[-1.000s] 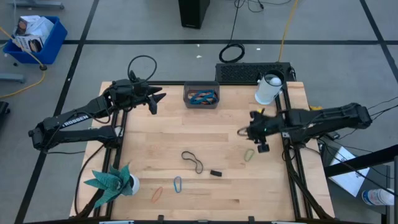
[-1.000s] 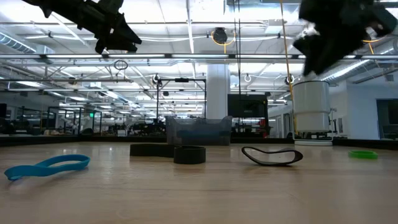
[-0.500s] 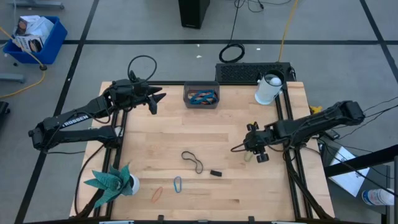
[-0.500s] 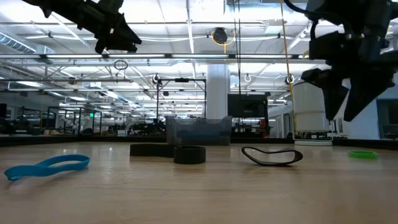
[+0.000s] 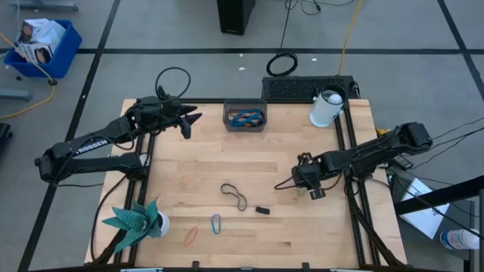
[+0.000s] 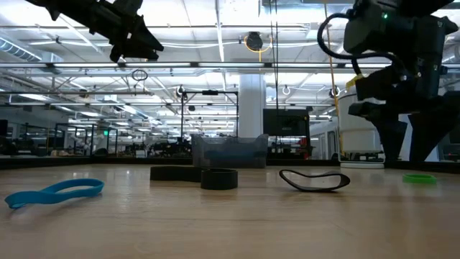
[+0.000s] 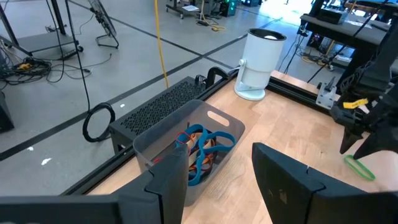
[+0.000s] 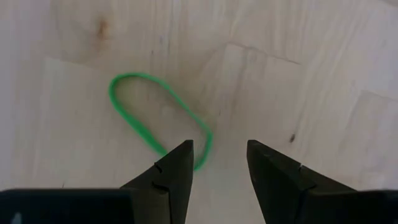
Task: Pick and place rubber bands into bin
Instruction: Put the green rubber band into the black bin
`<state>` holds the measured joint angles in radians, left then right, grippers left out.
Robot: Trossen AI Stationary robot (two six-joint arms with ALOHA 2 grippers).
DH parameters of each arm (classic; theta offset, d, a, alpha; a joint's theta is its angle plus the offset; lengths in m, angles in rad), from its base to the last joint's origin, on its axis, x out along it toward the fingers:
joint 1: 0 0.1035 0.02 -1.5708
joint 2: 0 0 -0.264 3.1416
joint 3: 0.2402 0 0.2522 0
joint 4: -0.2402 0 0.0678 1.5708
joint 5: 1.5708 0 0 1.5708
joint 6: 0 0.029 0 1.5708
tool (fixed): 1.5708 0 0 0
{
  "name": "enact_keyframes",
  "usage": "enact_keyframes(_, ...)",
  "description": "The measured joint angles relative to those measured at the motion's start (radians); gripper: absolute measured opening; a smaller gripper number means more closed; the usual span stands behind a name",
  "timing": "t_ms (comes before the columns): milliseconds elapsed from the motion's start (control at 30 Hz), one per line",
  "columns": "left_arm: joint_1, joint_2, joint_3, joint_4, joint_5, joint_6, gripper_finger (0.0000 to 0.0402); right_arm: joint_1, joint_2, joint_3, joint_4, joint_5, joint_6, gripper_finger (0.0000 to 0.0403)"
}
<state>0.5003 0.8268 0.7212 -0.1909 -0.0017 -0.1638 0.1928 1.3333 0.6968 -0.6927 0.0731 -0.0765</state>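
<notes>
A green rubber band (image 8: 158,121) lies flat on the wooden table at the right (image 6: 419,178). My right gripper (image 8: 217,155) hangs open just above it, pointing down, with its fingertips over the band's one end (image 5: 304,183). The dark grey bin (image 5: 245,118) stands at the far edge with blue and orange bands (image 7: 202,149) inside. My left gripper (image 5: 189,121) waits open in the air to the left of the bin. A black band (image 5: 234,195), a teal band (image 5: 216,224) and an orange band (image 5: 190,236) lie on the table toward the near side.
A second black band (image 5: 262,210) lies beside the black band. A white cylinder (image 5: 326,107) stands at the far right corner and a paper plant (image 5: 136,219) at the near left. The middle of the table (image 5: 227,162) is bare wood.
My right gripper has come down and a little toward the near edge, tipping from slanted to nearly straight down, and now hangs low over the green band. Its fingers have stayed open.
</notes>
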Motion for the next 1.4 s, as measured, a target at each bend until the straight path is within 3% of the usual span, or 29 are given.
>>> enact_keyframes(500, 0.000, 0.000, 0.000, -0.001, 0.000, 0.003, 0.0184, -0.002, 0.119, -0.012, 0.030, -0.047, 0.010, 0.0139)
enact_keyframes(933, 0.000, 0.000, 0.000, -0.001, 0.000, 0.000, 0.0184, 0.000, 0.114, -0.023, 0.038, -0.060, 0.019, 0.0010)
enact_keyframes(1200, 0.000, 0.000, 0.000, -0.001, 0.000, -0.002, 0.0184, 0.000, 0.079, -0.024, 0.050, -0.050, 0.094, 0.0002)
enact_keyframes(1267, 0.000, 0.000, 0.000, 0.000, 0.000, -0.002, 0.0184, -0.001, 0.042, -0.030, 0.059, -0.031, 0.107, 0.0001)
enact_keyframes(1400, 0.000, 0.000, 0.000, 0.000, 0.000, -0.002, 0.0184, -0.009, -0.077, -0.027, 0.096, 0.122, 0.163, 0.0001)
